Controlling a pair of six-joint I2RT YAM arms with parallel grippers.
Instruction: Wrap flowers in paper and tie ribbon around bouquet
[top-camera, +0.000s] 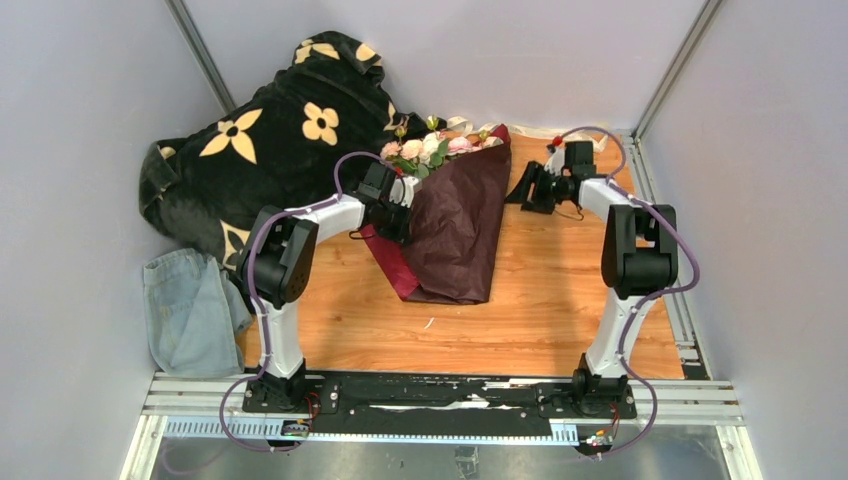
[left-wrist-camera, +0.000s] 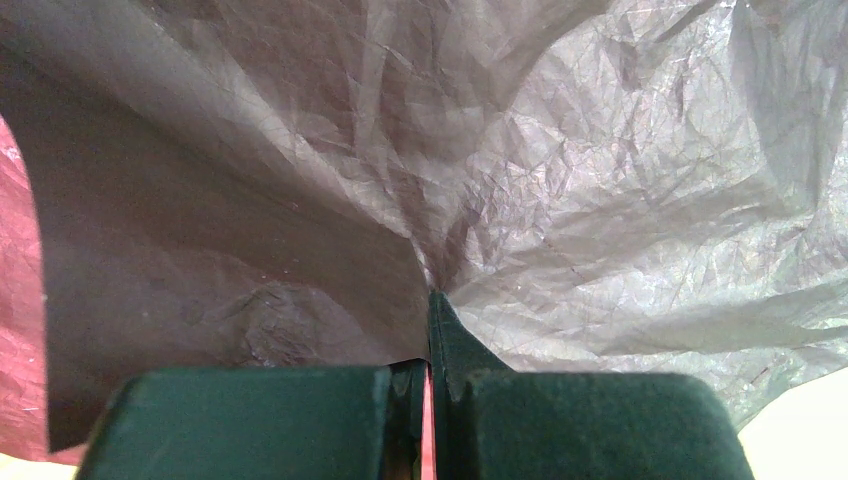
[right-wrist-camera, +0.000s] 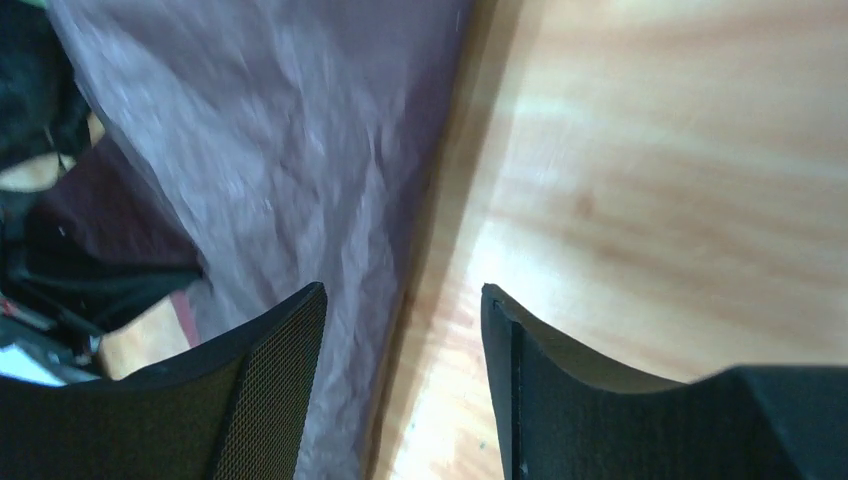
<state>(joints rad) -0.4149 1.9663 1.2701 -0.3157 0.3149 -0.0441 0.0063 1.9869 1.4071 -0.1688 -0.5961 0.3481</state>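
- Paper (top-camera: 455, 215) lying folded over flowers (top-camera: 425, 148) on table (top-camera: 560, 300), rose heads poking out at far end.
- Left fingers (left-wrist-camera: 250, 420) clamped shut on paper's left edge.
- Right fingers (right-wrist-camera: 560, 400) spread apart, gripping nothing, low over table just beside paper's right edge.

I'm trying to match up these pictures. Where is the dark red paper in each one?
Top view: the paper lies mid-table, reaching down from the flowers.
Left wrist view: the paper fills almost the whole picture, pinched by the left claw at the bottom.
Right wrist view: the paper covers the upper left.
Shared landmark: the wooden table, seen in the top and right wrist views.
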